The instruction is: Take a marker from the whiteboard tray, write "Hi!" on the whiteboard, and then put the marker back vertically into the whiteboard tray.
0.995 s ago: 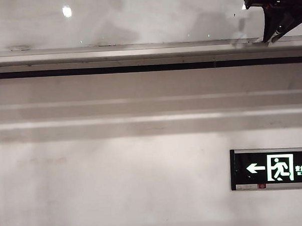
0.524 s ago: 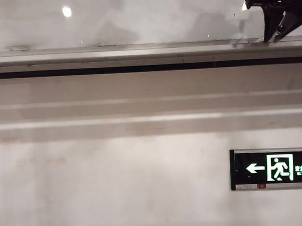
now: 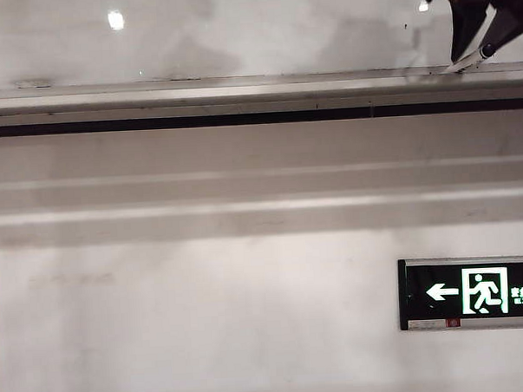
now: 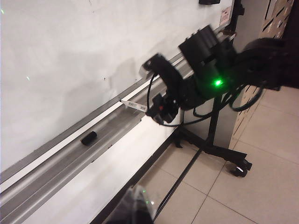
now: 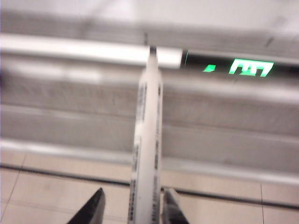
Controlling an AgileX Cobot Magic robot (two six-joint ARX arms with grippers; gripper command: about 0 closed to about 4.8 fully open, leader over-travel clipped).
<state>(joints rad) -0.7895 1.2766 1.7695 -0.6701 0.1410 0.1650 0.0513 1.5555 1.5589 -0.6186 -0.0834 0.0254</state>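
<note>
The marker (image 3: 469, 62), a slim white stick, leans with its lower end on the whiteboard tray (image 3: 240, 91) at the far right, under the glossy whiteboard (image 3: 237, 32). My right gripper (image 3: 473, 53) straddles its upper part, open. In the right wrist view the marker (image 5: 147, 140) runs from between the fingertips (image 5: 91, 210) to the tray (image 5: 70, 46); one finger stands clear of it, the other sits close beside it. The left wrist view shows the marker (image 4: 134, 106), right gripper (image 4: 159, 111) and tray (image 4: 60, 163) from the side. My left gripper (image 4: 135, 207) is held higher than the right one, a single blurred wedge.
A small black cap-like piece (image 4: 88, 137) lies in the tray, away from the marker. A lit green exit sign (image 3: 471, 292) hangs on the wall below the tray. The board's wheeled stand (image 4: 224, 154) rests on the tiled floor.
The right gripper's jaws have spread apart around the marker. The marker now shows as a white stick leaning onto the tray. The left arm has kept still.
</note>
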